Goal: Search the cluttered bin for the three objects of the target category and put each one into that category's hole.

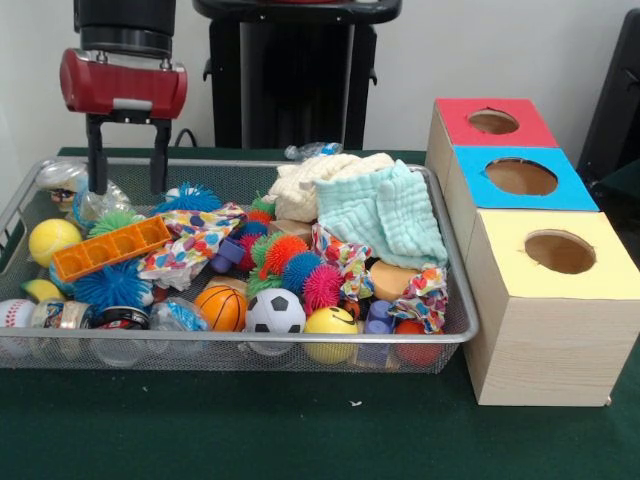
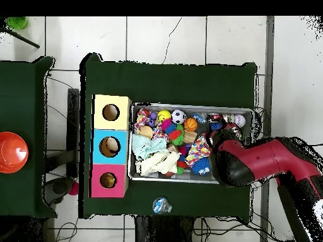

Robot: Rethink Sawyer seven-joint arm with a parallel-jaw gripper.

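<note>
The wire mesh bin (image 1: pixel 300 339) sits on the green table, heaped with toys. My gripper (image 1: pixel 127 178) hangs open and empty over the bin's left part, toward the front, its black fingers (image 1: pixel 96 155) well above the toys. On that side lie an orange tray (image 1: pixel 110 247), a tennis ball (image 1: pixel 52 240) and blue spiky balls (image 1: pixel 112 285). A soccer ball (image 1: pixel 275 312), a basketball (image 1: pixel 220 308) and a yellow smiley ball (image 1: pixel 331 325) lie at the front. In the overhead view my red arm head (image 2: pixel 236 162) covers the right end of the bin (image 2: pixel 189 106).
Three wooden boxes stand in a row right of the bin, each with a round hole: red top (image 1: pixel 493 121), blue top (image 1: pixel 521 177), yellow top (image 1: pixel 559 252). Cream (image 1: pixel 315 180) and mint (image 1: pixel 395 212) cloths lie at the bin's back. A clear item (image 2: pixel 162 205) lies on the table.
</note>
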